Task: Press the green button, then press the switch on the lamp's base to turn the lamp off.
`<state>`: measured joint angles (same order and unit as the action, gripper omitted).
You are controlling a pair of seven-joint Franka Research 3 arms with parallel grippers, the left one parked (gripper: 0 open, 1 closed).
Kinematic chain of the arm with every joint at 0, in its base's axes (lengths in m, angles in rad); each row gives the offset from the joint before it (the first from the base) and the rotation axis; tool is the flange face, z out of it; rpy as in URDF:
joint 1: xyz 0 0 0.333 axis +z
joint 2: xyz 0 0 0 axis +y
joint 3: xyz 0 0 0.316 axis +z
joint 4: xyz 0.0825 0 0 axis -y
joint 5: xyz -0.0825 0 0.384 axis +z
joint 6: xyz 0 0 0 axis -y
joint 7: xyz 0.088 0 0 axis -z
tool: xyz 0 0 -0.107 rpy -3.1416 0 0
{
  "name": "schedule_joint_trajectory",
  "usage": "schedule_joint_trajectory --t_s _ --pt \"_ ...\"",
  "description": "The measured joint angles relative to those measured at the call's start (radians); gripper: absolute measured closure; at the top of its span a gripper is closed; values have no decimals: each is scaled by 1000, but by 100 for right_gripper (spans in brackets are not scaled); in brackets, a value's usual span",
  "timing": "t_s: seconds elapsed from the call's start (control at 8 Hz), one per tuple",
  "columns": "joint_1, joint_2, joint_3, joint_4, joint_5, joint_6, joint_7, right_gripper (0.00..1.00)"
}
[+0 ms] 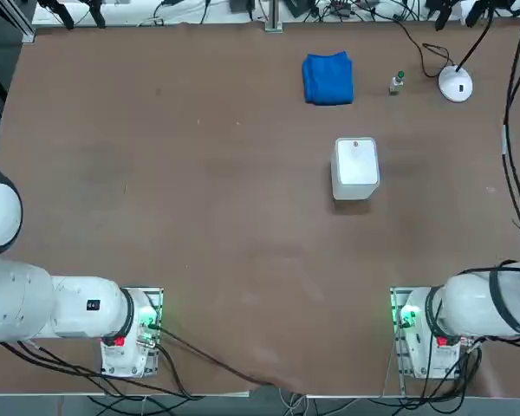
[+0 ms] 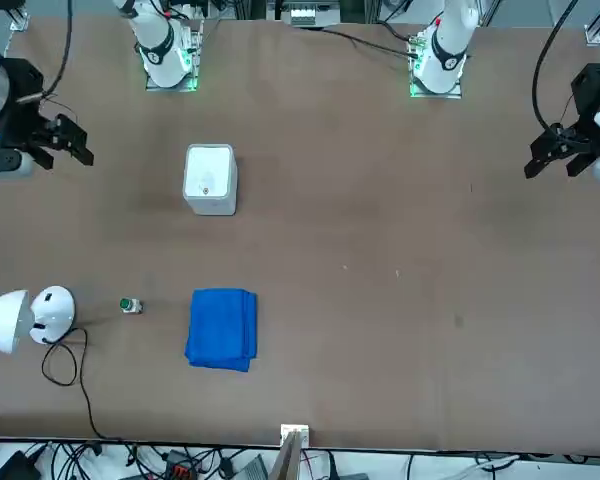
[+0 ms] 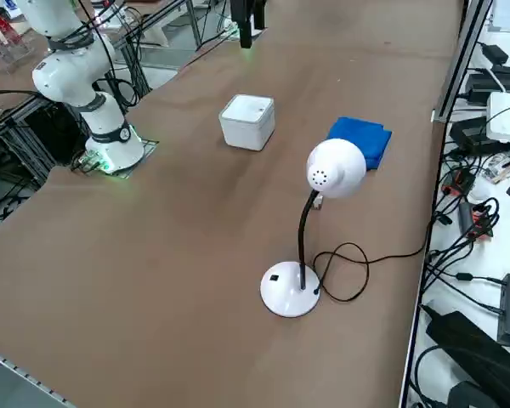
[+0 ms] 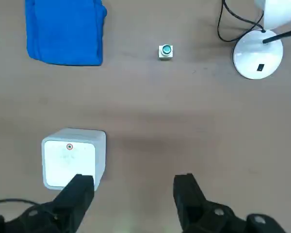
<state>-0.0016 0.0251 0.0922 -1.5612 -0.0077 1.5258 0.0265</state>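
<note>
Right end effector [image 4: 134, 194] hanging above the brown table [image 1: 199, 217], its two black fingers [image 4: 77, 194] standing spread apart with nothing between them — bare table showing in the gap. The white rounded-square box [image 4: 73, 157] is sitting just beside one fingertip in the wrist view. Along the table's far edge from the robot, three things are lying in a row: the folded blue cloth [image 1: 328, 78], the green button [image 1: 398, 82] on its small pale stub, and the lamp's base [image 1: 456, 84] — a flat white disc. The button is standing between cloth and base, apart from both. The lamp [image 3: 334, 170] is rising on a thin black stem, its black cord [image 3: 357, 272] looping behind the base.
</note>
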Motion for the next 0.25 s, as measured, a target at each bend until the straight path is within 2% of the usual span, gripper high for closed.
schedule_joint_trajectory --t_s 0.25 --pt "0 -1 -5 0 0 -3 0 0"
